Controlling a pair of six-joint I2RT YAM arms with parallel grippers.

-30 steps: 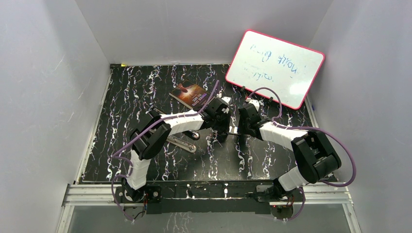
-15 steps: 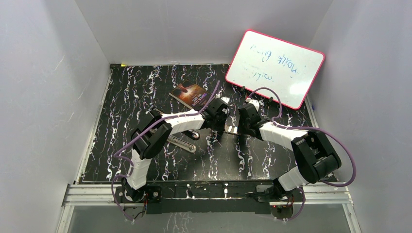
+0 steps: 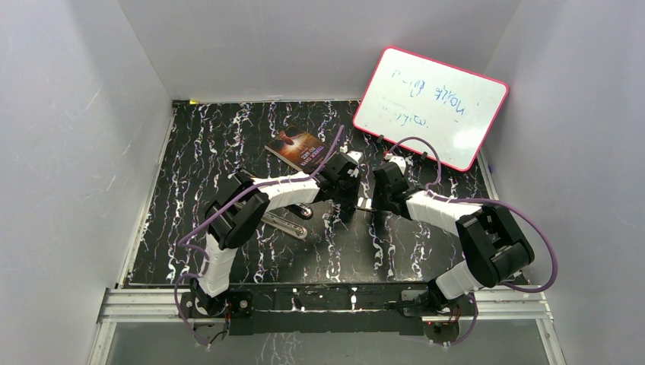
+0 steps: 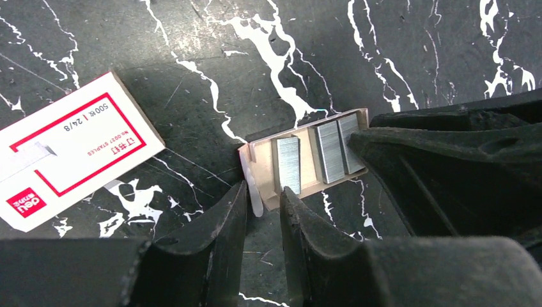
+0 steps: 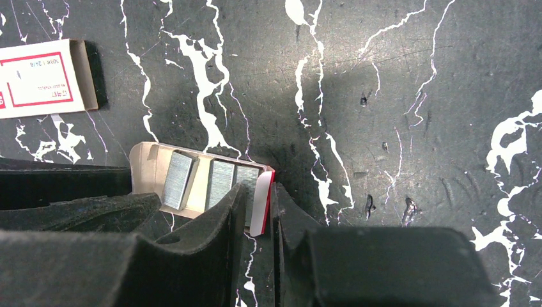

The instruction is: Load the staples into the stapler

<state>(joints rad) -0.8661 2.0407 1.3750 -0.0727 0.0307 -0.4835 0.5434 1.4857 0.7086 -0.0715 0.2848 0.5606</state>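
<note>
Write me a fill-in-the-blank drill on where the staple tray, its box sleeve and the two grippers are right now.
1. The staples lie in an open tray resting on the ____ marble-patterned table.
2. The left gripper is open at the tray's ____ end flap.
3. The right gripper is shut on the tray flap edged in ____.
4. The empty sleeve lies ____ from the tray.

Missing words: black; white; red; apart

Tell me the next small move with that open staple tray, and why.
Probably keep both claws steady, then lift one staple strip out. The tray lies open on the table, slid out of the white-and-red sleeve. The left claw is open at its flap end, the right claw pinches its red-edged end, and the strips lie loose inside.
</note>
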